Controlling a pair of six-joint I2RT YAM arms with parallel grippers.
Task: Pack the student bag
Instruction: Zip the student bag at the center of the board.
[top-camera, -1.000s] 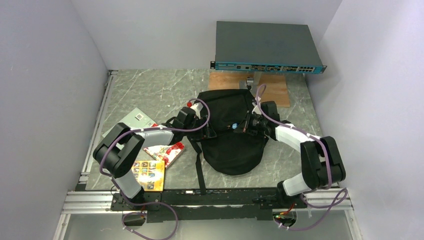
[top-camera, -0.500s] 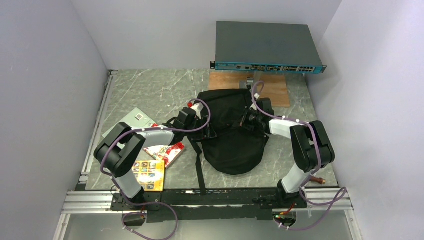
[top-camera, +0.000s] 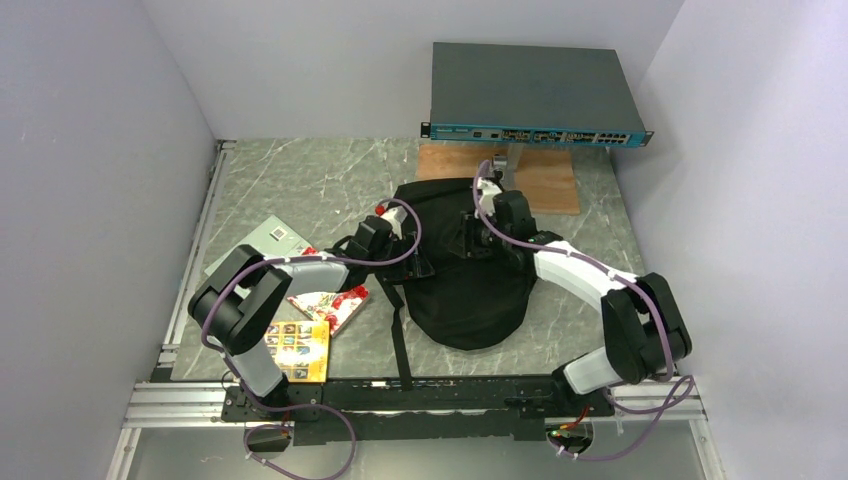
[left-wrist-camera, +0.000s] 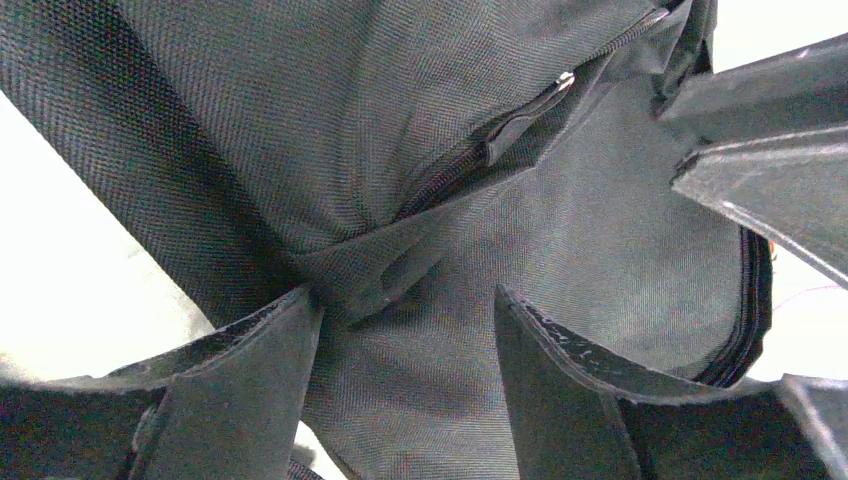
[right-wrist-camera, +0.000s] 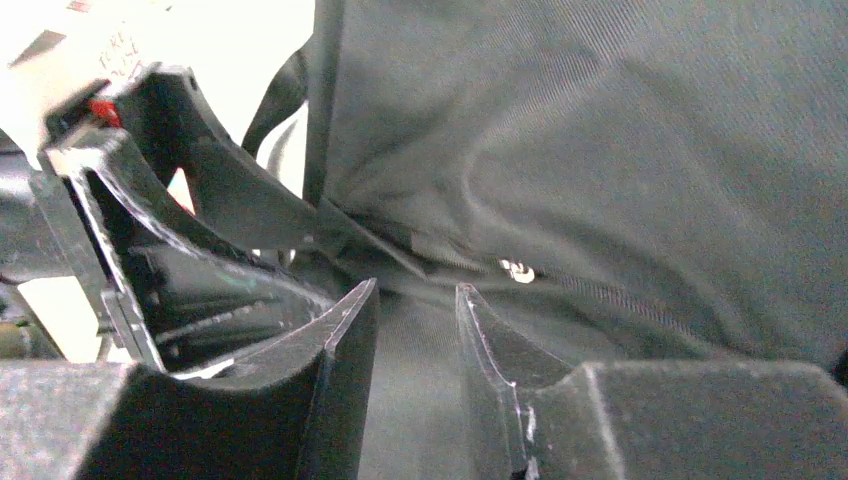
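The student bag (top-camera: 470, 290), a soft black backpack, lies in the middle of the table with a strap (top-camera: 400, 340) trailing toward the near edge. My left gripper (top-camera: 418, 262) is at the bag's left edge. In the left wrist view its fingers (left-wrist-camera: 285, 350) stand apart with bunched bag fabric (left-wrist-camera: 400, 380) filling the gap, beside a zipper (left-wrist-camera: 500, 135). My right gripper (top-camera: 468, 232) is over the bag's upper part. Its jaws are nearly together with bag fabric (right-wrist-camera: 415, 350) between them, and a zipper pull (right-wrist-camera: 518, 270) lies just beyond.
A flat grey rack box with a teal front (top-camera: 535, 95) stands at the back on a wooden board (top-camera: 545, 180). Left of the bag lie a grey card (top-camera: 268, 238), a red-and-white packet (top-camera: 330, 303) and a yellow picture book (top-camera: 298, 348).
My right gripper has moved a little over the bag's upper part and has turned somewhat. The left arm has not moved.
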